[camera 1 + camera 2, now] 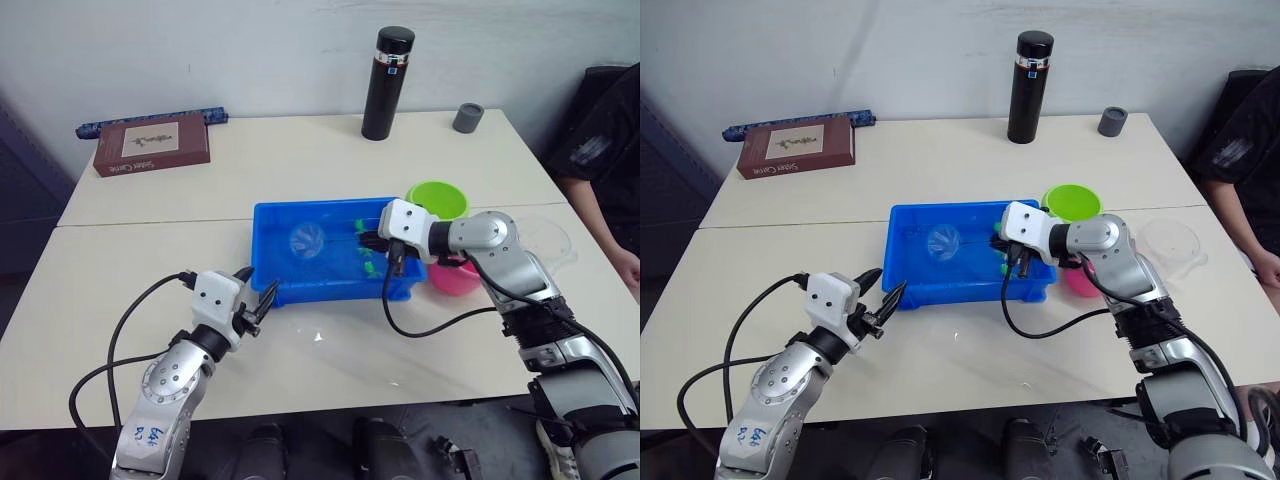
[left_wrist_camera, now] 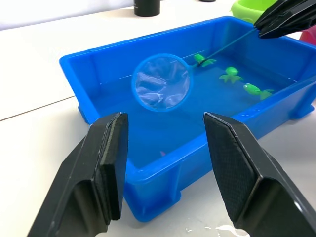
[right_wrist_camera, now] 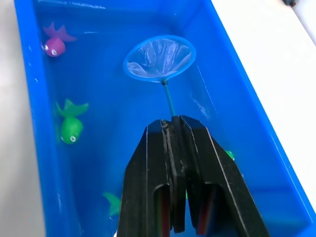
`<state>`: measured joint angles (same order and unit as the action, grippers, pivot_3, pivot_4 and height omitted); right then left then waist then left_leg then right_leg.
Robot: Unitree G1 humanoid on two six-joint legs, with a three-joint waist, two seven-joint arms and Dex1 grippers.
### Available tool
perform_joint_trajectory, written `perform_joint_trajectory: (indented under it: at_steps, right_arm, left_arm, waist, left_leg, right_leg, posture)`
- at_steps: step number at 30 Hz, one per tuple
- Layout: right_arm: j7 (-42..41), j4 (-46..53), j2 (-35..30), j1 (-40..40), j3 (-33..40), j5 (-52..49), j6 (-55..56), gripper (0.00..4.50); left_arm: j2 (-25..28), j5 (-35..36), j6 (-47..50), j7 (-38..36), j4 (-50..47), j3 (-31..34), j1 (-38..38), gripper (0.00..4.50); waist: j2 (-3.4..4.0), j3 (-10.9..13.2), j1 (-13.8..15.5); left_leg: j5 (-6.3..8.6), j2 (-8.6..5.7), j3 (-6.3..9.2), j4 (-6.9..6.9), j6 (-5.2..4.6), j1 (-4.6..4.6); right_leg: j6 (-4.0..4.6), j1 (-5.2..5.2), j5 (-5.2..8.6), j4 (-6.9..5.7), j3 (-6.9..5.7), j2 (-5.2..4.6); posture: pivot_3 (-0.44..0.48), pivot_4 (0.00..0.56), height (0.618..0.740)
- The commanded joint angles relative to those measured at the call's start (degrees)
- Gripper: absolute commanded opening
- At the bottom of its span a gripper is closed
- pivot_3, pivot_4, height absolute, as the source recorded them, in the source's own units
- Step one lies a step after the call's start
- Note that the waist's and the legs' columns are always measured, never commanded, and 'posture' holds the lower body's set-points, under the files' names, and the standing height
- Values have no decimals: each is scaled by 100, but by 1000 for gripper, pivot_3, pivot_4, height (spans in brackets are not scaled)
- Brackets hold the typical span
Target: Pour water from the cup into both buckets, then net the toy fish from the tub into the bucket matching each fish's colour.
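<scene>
The blue tub [image 1: 320, 290] sits mid-table, holding water and the toy fish. Green fish [image 2: 230, 75] float near its right end, another green one [image 3: 70, 127] and a pink one [image 3: 55, 45] by its near wall. My right gripper [image 1: 372, 240] is over the tub's right end, shut on the thin handle of a small blue net [image 3: 159, 58] whose hoop hangs over the tub's middle. My left gripper [image 1: 258, 300] is open, empty, just outside the tub's front left corner. The green bucket [image 1: 438, 198] and the pink bucket [image 1: 452, 278] stand right of the tub. The clear cup [image 1: 548, 240] rests further right.
A tall black flask [image 1: 388, 82] and a small grey cup [image 1: 467, 117] stand at the table's back. A brown box [image 1: 152, 143] lies at the back left. A person [image 1: 605, 150] sits at the right edge. Water drops [image 1: 318, 338] lie in front of the tub.
</scene>
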<state>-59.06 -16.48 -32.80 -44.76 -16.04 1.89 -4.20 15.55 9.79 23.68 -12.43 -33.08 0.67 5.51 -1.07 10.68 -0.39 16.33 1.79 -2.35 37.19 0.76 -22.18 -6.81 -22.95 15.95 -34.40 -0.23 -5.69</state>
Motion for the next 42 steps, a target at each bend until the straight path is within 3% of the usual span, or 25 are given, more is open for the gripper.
perform_joint_trajectory:
  at_steps: [1, 19, 42]
  right_arm:
    - [-131, 3, 40, -72, -37, 29, 232, 0]
    - [-651, 854, 179, 461, -220, -104, -228, 0]
    - [-650, 1793, 432, 92, 196, -1241, -3091, 0]
  left_arm:
    - [-42, -38, -83, 38, -223, -5, 24, 2675]
    - [-135, -123, -153, 13, -162, -41, -12, 2675]
    - [-151, -108, -148, -10, -42, -91, -129, 2675]
  waist:
    - [0, 0, 0]
    - [0, 0, -4]
    - [0, 0, -1]
  left_leg:
    - [0, 0, -1, 0, 0, 0]
    - [0, 2, 6, 0, 1, 0]
    - [1, 2, 1, -4, 2, -18]
  right_leg:
    - [0, -1, 0, 0, 0, 0]
    - [0, -9, 0, -7, 5, 0]
    - [4, -54, 2, -25, 34, -3]
  posture:
    - [0, 150, 740]
    - [0, 150, 740]
    - [0, 150, 740]
